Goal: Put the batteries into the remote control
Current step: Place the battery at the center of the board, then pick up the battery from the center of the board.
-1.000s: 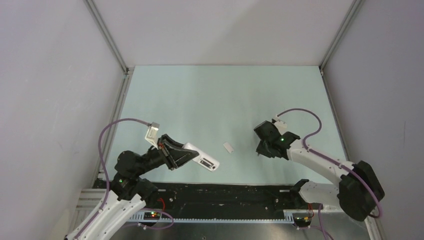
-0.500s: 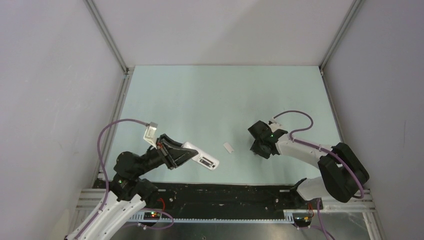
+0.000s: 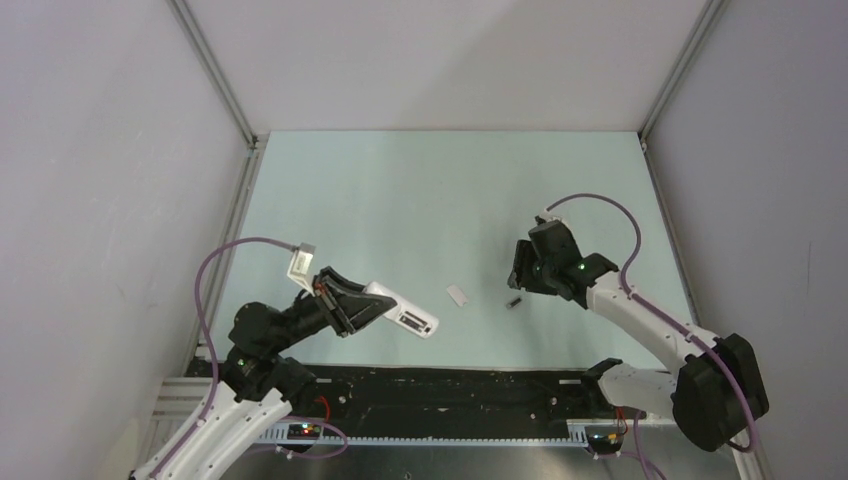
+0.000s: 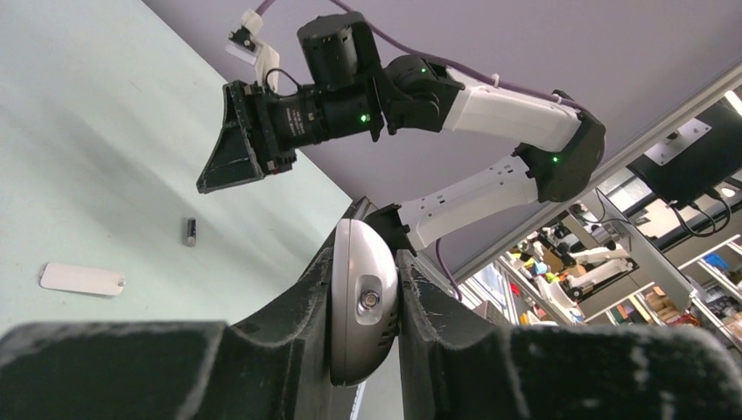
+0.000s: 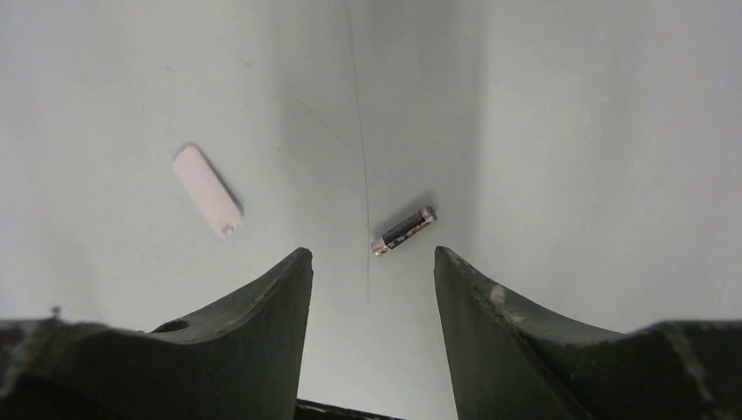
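Observation:
My left gripper (image 3: pixel 370 309) is shut on the white remote control (image 3: pixel 408 320) and holds it above the table, near end jutting right. In the left wrist view the remote (image 4: pixel 363 302) is clamped edge-on between the fingers (image 4: pixel 372 249). One dark battery (image 3: pixel 514 300) lies on the table; it also shows in the right wrist view (image 5: pixel 403 230) and the left wrist view (image 4: pixel 190 230). My right gripper (image 3: pixel 521 276) is open and empty, hovering just beyond the battery (image 5: pixel 372 262). A second battery is not visible.
A small flat white cover piece (image 3: pixel 457 295) lies on the pale green table (image 3: pixel 420 190) between the two grippers, left of the battery; it also shows in the right wrist view (image 5: pixel 206 190). Metal frame posts and grey walls bound the table.
My right arm swung left over the battery spot, then lifted back to the right; the battery now shows uncovered on the table. My left arm and the remote have not moved.

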### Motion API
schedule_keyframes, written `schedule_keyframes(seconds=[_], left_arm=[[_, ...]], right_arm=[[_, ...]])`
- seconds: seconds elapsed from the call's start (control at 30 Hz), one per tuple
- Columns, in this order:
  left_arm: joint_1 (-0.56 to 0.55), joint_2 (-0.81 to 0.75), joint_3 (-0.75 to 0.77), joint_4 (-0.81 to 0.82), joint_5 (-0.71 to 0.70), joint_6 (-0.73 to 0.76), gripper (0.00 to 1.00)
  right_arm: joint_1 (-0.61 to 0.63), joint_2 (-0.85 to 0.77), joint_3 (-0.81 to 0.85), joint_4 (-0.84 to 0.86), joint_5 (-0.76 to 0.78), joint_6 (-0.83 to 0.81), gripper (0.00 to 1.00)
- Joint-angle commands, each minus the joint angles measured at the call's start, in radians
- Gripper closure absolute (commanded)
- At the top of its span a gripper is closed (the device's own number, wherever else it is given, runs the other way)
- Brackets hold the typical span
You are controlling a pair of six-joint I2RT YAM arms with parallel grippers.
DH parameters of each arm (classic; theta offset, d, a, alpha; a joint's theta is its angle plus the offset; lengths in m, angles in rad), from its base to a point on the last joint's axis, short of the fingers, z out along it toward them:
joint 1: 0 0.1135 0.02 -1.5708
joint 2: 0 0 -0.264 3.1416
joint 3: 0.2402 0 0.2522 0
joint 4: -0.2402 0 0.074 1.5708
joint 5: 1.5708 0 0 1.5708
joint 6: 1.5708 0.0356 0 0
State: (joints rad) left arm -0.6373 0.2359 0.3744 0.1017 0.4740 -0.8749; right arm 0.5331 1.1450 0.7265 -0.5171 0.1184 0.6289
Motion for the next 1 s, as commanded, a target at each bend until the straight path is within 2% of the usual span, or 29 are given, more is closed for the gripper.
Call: schedule_keyframes(seconds=[0.0, 0.07, 0.17, 0.27, 0.37, 0.43, 0.57, 0.97], left_arm=[[-0.005, 0.012, 0.008, 0.029, -0.009, -0.017, 1.00], [-0.005, 0.011, 0.008, 0.028, -0.010, -0.019, 1.00], [-0.004, 0.012, 0.013, 0.026, -0.011, -0.019, 1.00], [-0.005, 0.011, 0.022, 0.016, -0.009, -0.018, 1.00], [-0.005, 0.008, 0.024, 0.001, -0.007, -0.016, 1.00], [-0.005, 0.006, 0.024, -0.008, -0.005, -0.015, 1.00], [-0.005, -0.002, 0.027, -0.023, -0.004, -0.013, 1.00], [-0.005, -0.007, 0.035, -0.050, -0.011, 0.001, 1.00]], right_arm=[[-0.057, 0.002, 0.086, 0.031, -0.193, -0.445, 0.42], [-0.075, -0.003, 0.090, 0.059, -0.273, -0.585, 0.41], [-0.073, 0.001, 0.094, 0.039, -0.371, -0.929, 0.41], [-0.097, 0.018, 0.096, 0.004, -0.390, -1.131, 0.43], [-0.128, 0.042, 0.103, -0.114, -0.524, -1.395, 0.43], [-0.122, 0.067, 0.103, -0.143, -0.528, -1.480, 0.42], [-0.103, 0.145, 0.105, -0.192, -0.483, -1.601, 0.42], [-0.064, 0.244, 0.093, -0.101, -0.411, -1.669, 0.46]])
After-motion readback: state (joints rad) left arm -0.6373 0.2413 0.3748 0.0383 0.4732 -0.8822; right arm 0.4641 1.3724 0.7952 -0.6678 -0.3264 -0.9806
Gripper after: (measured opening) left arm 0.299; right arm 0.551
